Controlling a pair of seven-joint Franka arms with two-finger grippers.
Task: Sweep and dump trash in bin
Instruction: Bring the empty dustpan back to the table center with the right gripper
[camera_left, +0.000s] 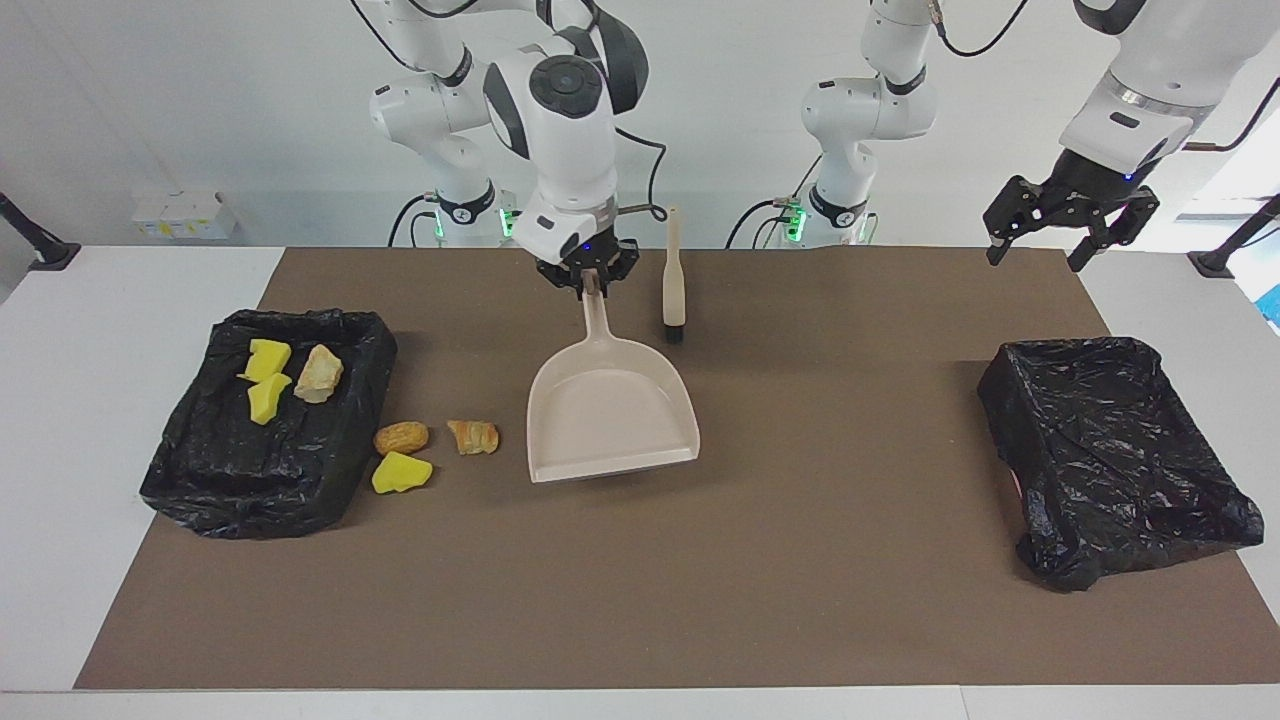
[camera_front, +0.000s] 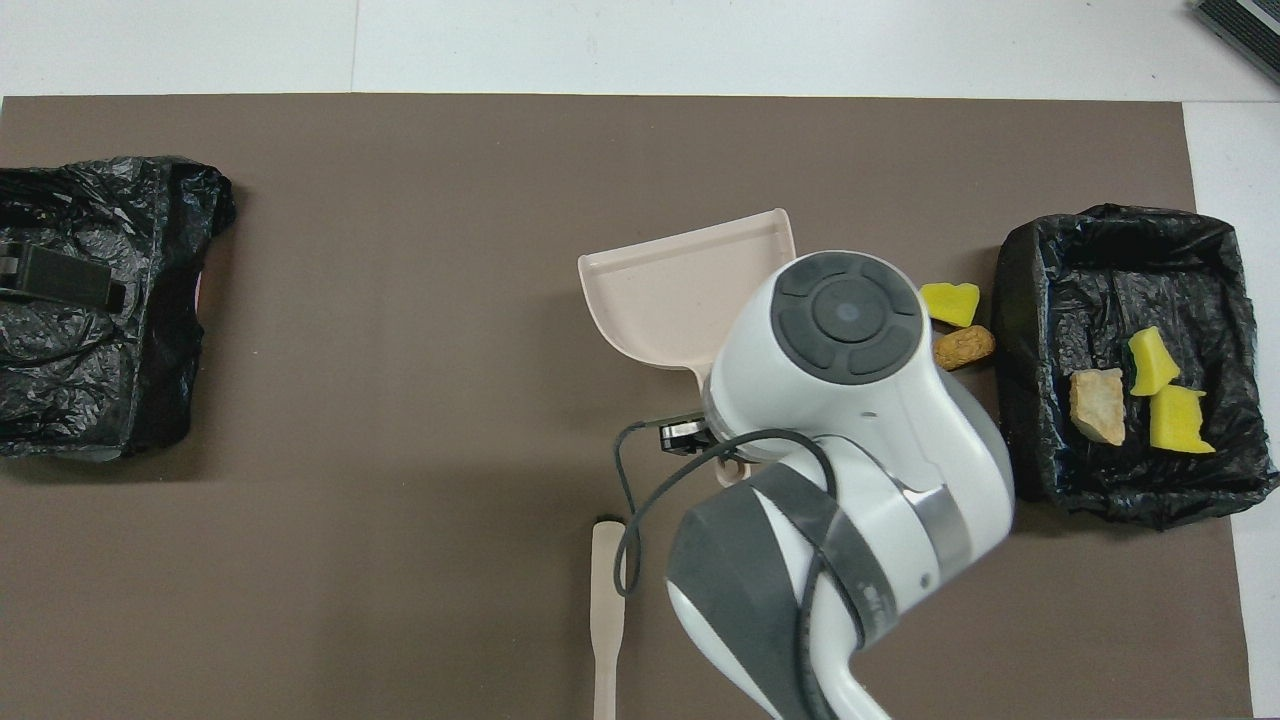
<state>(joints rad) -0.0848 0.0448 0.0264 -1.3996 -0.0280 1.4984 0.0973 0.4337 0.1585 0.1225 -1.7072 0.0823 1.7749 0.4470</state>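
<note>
while the dustpan (camera_left: 610, 410) is held by its handle between the pressed-together fingers of the right gripper (camera_left: 587, 280), over the middle of the mat (camera_left: 800, 600), its tray is seen to be bare, so the step in hand is judged to be the placing of the pan for another sweep. whether its lip touches the mat cannot be told. three scraps are already lying in the bin (camera_left: 250, 500) at the right arm's end of the table: two yellow sponge chunks (camera_left: 264, 375) and a tan lump (camera_left: 318, 374). three more are left on the mat between that bin and the pan: a tan lump (camera_left: 401, 437) and a yellow chunk (camera_left: 401, 473) just beside the bin wall, and an orange lump (camera_left: 473, 436) near the pan. only six scraps can be counted. the left gripper (camera_left: 1070, 235) is kept waiting with its fingers spread, up over the mat's corner at the left arm's end, near a second bin (camera_left: 1100, 450) with nothing seen in it. next, the pan's lip would need to be set flat toward the loose scraps, and the brush (camera_left: 674, 285), lying untouched just beside the pan's handle, would need to be picked up. little room is left by the bin wall, so the scraps there may be pinned against it; wide open mat is offered between the pan and the second bin.
</note>
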